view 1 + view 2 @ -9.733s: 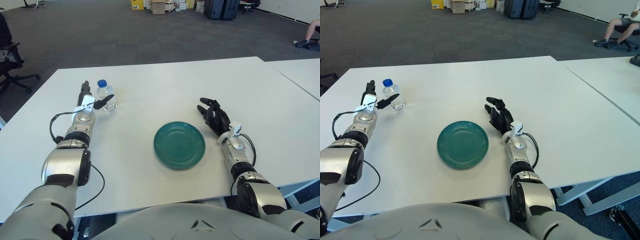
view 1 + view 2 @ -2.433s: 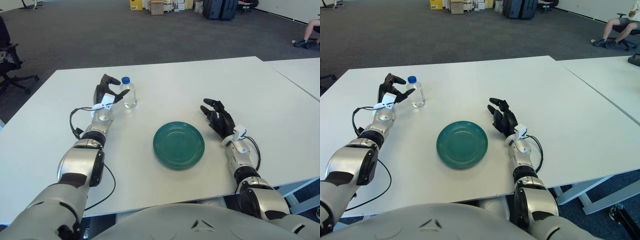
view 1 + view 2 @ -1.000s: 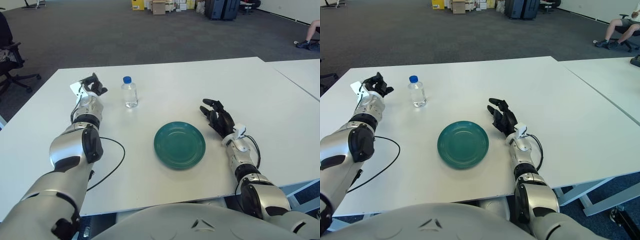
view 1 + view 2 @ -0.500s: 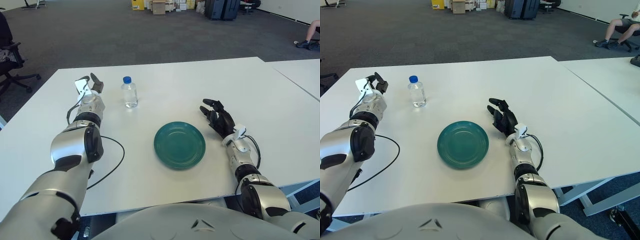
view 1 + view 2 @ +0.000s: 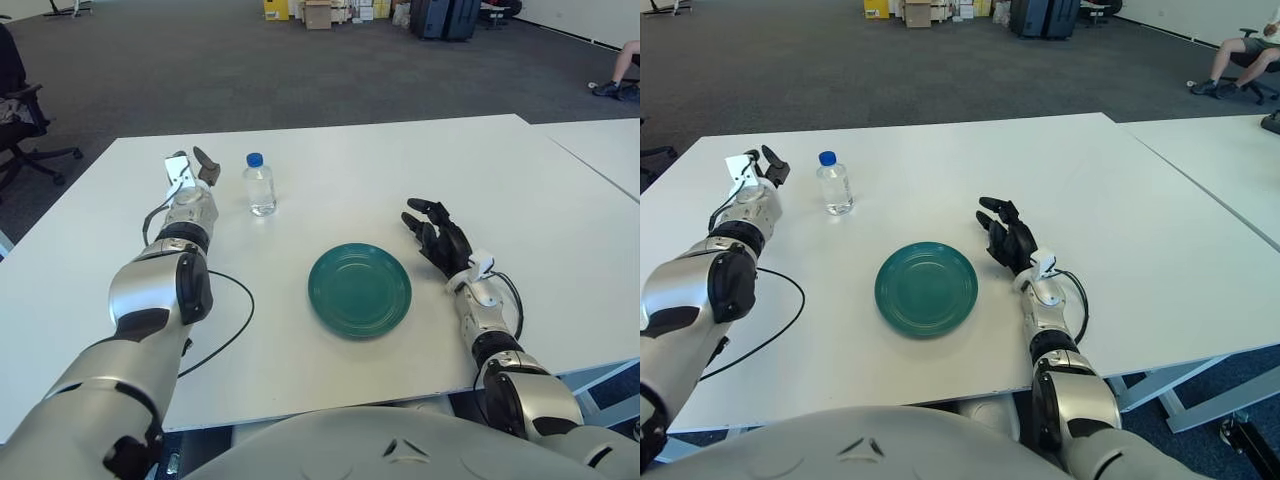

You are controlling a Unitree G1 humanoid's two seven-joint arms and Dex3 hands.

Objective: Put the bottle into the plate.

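Clearly the left hand is the nearer one to the water bottle: it shows at the far left of the white table, with the bottle just to its right at about the same depth, a strip of bare tabletop between them. Its fingers are spread and hold nothing, with one dark fingertip pointing up and away from the bottle, not touching it. The bottle stands upright on its base, blue cap on top, so its long axis is vertical and a sideways wrap around the clear body looks like the natural approach. It sits well apart from the green plate, which lies nearer the robot and to the right of the bottle, so any carry would run rightward and back toward the body. The right hand shows just right of the plate, fingers loosely curled around nothing, with bare tabletop lying between it and the bottle, so it is poorly placed for this pick.
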